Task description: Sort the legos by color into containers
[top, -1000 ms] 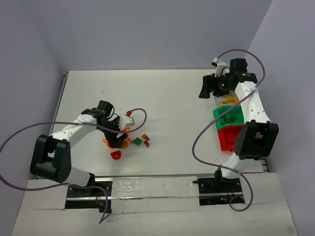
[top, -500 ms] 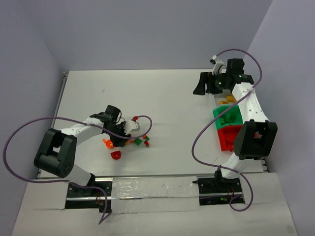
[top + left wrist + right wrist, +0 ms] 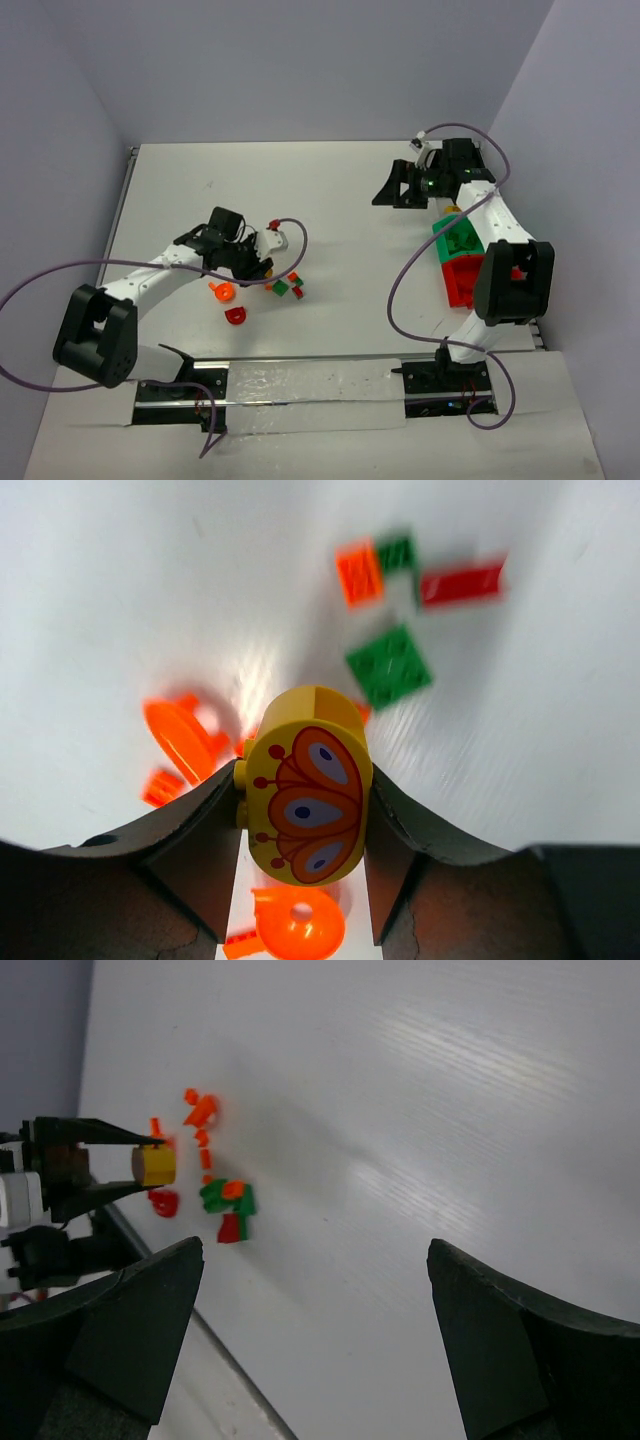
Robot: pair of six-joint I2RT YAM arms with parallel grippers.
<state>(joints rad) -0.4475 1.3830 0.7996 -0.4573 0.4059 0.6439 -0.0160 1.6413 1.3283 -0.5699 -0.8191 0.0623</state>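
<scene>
Holding a small yellow rounded plastic brick with a butterfly picture (image 3: 308,780), your left end effector (image 3: 249,262) hangs by the pile of little red, green and orange bricks (image 3: 285,288) on the white surface (image 3: 330,230). The row of small plastic bins (image 3: 463,250) lies far to its right, close to your wide-open right end effector (image 3: 393,190).

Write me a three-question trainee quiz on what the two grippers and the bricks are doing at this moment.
1. True or false: the left gripper grips a yellow rounded plastic brick with an orange butterfly print.
2. The right gripper is: A) shut on a red brick; B) open and empty; C) shut on nothing.
3. Fill in: in the left wrist view, the flat square plastic brick lying on the white table beyond the held one is coloured ____.
Key: 1 true; 2 B; 3 green.
</scene>
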